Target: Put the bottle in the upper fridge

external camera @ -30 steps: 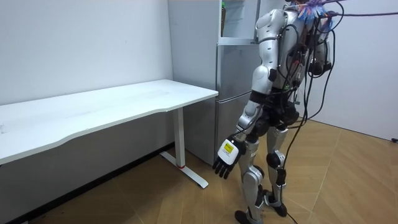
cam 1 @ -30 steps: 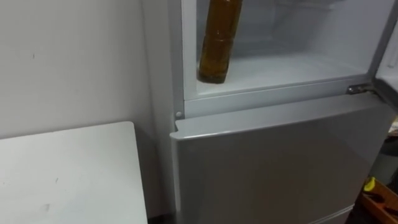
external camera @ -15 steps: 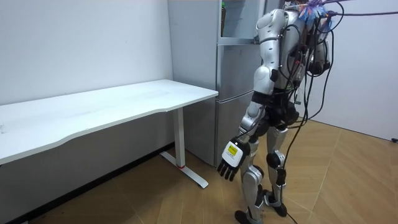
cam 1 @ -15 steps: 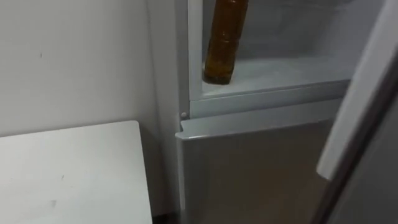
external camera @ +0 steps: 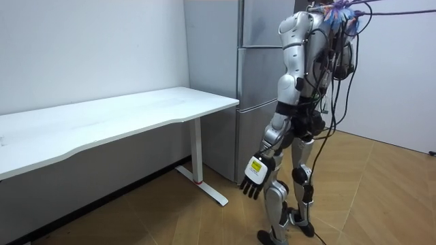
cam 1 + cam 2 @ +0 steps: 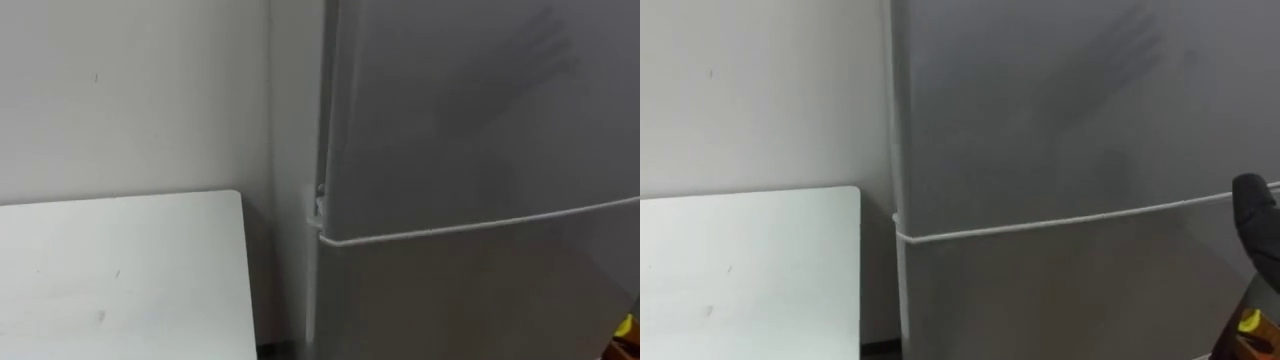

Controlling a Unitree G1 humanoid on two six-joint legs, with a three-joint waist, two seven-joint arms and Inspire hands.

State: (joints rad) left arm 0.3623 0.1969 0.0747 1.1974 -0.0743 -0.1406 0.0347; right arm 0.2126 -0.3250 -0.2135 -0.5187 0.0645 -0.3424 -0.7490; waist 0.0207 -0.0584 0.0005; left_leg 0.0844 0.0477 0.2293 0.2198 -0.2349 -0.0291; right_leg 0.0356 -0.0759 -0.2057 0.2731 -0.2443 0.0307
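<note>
Door (image 6: 480, 110) now between hand (image 5: 252, 178) and (seemingly) bottle

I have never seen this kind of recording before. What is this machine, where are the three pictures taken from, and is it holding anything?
It is a humanoid robot on two legs, with two five-fingered hands. The room view comes from a camera standing a few metres off. In it the robot stands right before a tall grey fridge, beside a white table. The two eye views come from a stereo camera on its head, so they show nearly the same scene: the fridge's upper door and lower door, the upper slightly ajar and the lower shut, and a bare corner of the table. Its left hand hangs open at its side and holds nothing. The dark shape at the right edge of the right eye view is probably its right hand.
</note>
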